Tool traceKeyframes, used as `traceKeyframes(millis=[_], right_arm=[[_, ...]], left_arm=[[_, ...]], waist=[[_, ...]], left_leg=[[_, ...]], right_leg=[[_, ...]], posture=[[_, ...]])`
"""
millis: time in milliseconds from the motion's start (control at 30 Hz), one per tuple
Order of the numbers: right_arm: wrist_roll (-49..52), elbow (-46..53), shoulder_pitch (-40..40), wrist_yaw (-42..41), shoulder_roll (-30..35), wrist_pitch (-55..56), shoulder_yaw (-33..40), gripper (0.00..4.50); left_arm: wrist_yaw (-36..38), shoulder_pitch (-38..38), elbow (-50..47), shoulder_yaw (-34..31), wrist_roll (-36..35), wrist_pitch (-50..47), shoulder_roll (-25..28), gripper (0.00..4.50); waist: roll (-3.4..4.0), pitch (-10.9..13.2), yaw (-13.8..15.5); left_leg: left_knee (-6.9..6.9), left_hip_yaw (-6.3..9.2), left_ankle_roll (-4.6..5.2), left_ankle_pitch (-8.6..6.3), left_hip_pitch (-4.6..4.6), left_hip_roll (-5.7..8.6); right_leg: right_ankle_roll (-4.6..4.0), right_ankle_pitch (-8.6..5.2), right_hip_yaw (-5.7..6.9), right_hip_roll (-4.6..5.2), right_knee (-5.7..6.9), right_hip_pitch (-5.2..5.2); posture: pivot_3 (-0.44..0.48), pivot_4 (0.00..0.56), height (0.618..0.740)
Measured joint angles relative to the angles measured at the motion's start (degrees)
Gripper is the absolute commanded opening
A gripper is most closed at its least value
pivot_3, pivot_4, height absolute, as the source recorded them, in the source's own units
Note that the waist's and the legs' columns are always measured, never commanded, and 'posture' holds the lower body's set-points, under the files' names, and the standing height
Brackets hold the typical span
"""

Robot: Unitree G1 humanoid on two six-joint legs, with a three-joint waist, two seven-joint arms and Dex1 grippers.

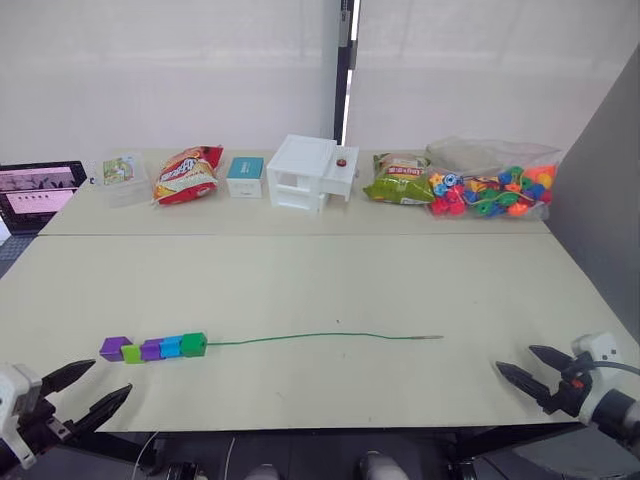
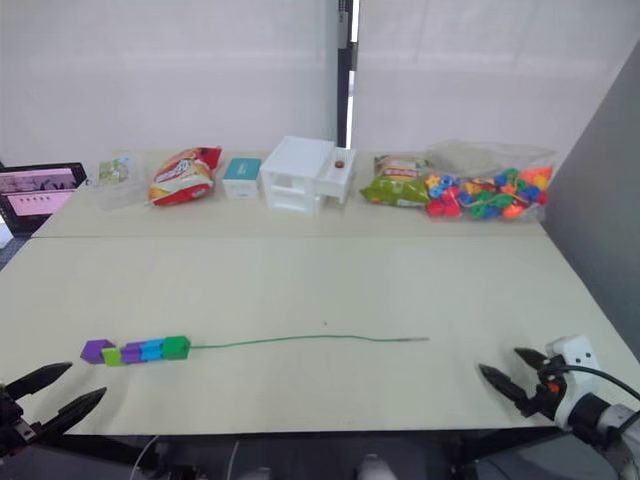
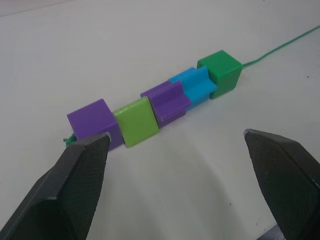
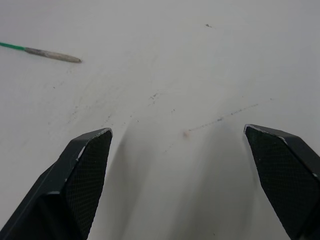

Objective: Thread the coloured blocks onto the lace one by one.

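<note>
Green lace [image 1: 310,337] lies on the table [image 1: 300,270], running almost level across the lower middle of the left eye view, with a slight upward bow along its length. Its stiff greyish tip [image 1: 428,338] points toward the right of the frame. Five blocks [image 1: 155,348] sit on the lace at its left end, touching one another in a row: purple [image 1: 115,347], lime-green [image 1: 131,354], purple [image 1: 151,350], blue [image 1: 171,346] and dark green [image 1: 194,344]. The row's long axis follows the lace, rising slightly to the right.

Left gripper [image 1: 85,390] rests at the lower left, just below the blocks, jaws spread wide and holding nothing. In the left wrist view the purple end block touches no finger; one finger [image 3: 75,190] overlaps its corner in the frame.

Right gripper [image 1: 533,368] rests at the lower right, jaws wide and empty. The tip lies near it, up and to its left, clear of both fingers [image 4: 77,180].
</note>
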State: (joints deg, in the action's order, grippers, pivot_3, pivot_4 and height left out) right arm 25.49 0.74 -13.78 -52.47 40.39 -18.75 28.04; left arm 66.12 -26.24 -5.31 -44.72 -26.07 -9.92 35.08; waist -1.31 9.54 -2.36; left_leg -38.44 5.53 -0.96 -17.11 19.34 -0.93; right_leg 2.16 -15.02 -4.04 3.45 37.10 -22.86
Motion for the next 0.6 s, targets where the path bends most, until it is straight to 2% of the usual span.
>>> traceKeyframes(millis=[600], right_arm=[[0.0,-1.5,0.4,-0.4,0.1,1.4,-1.8,4.45]], left_arm=[[-1.7,-1.3,1.4,2.1,-0.6,2.3,1.9,4.5]], waist=[[0.01,0.0,0.0]], left_leg=[[0.07,-0.01,0.0,0.0,-0.01,0.0]], right_leg=[[0.01,-0.01,-0.01,0.01,-0.03,0.0]], posture=[[0.0,0.15,0.74]])
